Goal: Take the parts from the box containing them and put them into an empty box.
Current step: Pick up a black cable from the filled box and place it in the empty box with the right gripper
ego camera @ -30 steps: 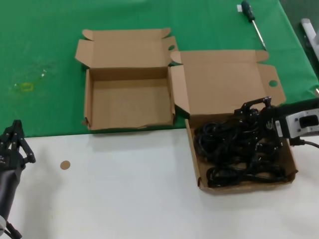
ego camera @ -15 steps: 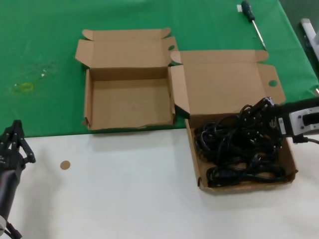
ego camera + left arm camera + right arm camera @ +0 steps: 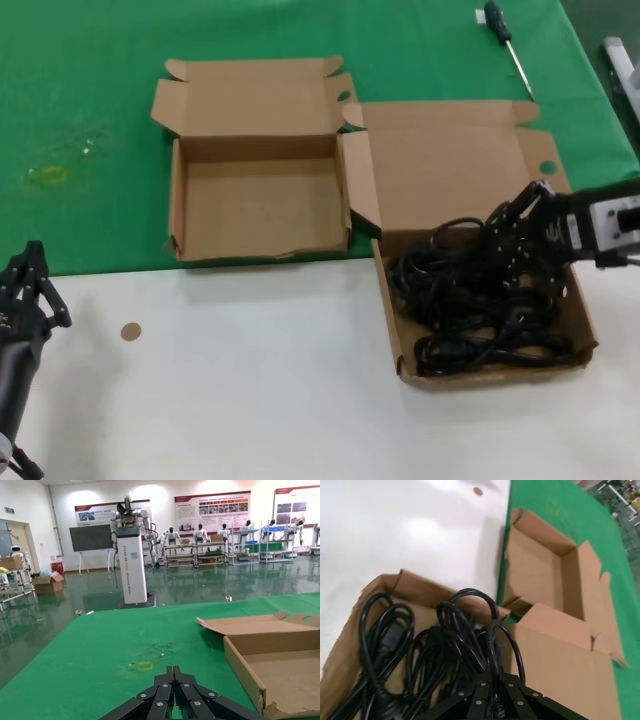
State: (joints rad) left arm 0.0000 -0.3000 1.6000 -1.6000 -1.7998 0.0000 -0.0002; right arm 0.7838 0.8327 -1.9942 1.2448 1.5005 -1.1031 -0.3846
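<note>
Black cord bundles (image 3: pixel 470 300) lie tangled in the wider cardboard box (image 3: pixel 391 330) at the right. My right gripper (image 3: pixel 508 228) is shut on a cord bundle (image 3: pixel 470 625) and holds its loops raised above the pile, at the box's far right side. The smaller cardboard box (image 3: pixel 260 205) stands open and empty on the green cloth to the left; it also shows in the right wrist view (image 3: pixel 540 575). My left gripper (image 3: pixel 32 285) is shut and empty at the near left edge, and in its own view (image 3: pixel 173 673) it hovers over green cloth.
A screwdriver (image 3: pixel 507 48) lies on the green cloth at the far right. A small brown disc (image 3: pixel 130 331) lies on the white table (image 3: pixel 250 400) near the left arm. The wider box's lid (image 3: pixel 450 165) lies flat behind its tray.
My right gripper has closed on the cords and risen slightly toward the far right, pulling a bundle's loops up out of the pile. The left arm has not moved.
</note>
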